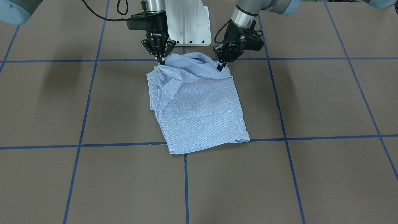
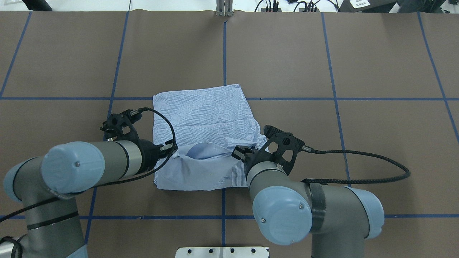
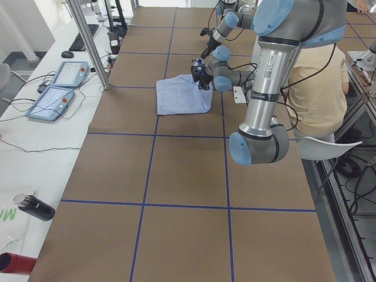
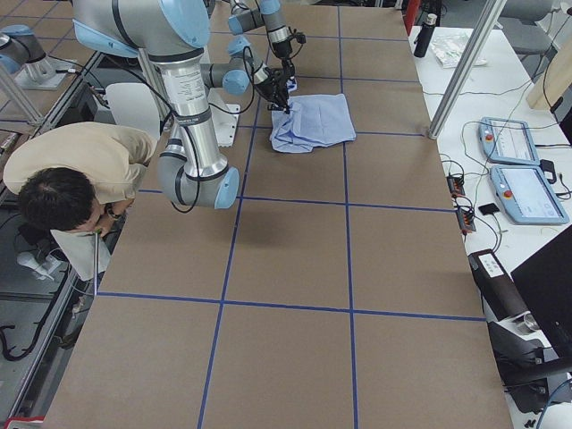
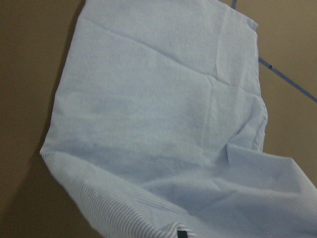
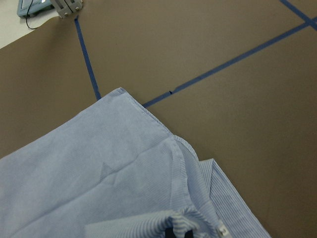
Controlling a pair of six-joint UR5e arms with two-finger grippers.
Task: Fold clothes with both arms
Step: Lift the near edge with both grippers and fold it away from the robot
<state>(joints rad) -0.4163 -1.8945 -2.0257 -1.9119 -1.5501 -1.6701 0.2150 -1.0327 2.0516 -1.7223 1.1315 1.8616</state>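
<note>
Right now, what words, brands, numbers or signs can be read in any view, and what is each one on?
"ROBOTIQ": white letters on the black body of the right tool, front view.
Sticker on the left arm, left side view: too small to read.
White tag on the shirt, right wrist view: one small mark, too blurred to read.
"W": green, on the white sheet at the left edge, left side view.
Nothing else is legible.

The crumpled cloth shirt (image 1: 199,105) is showing fine light-blue and white stripes, the flat table top (image 1: 326,99) is lying matte brown under a grid of blue tape lines, and the tubular metal left arm (image 2: 114,159) and right arm (image 2: 263,171) are shining silver-grey with light-blue joint caps.
</note>
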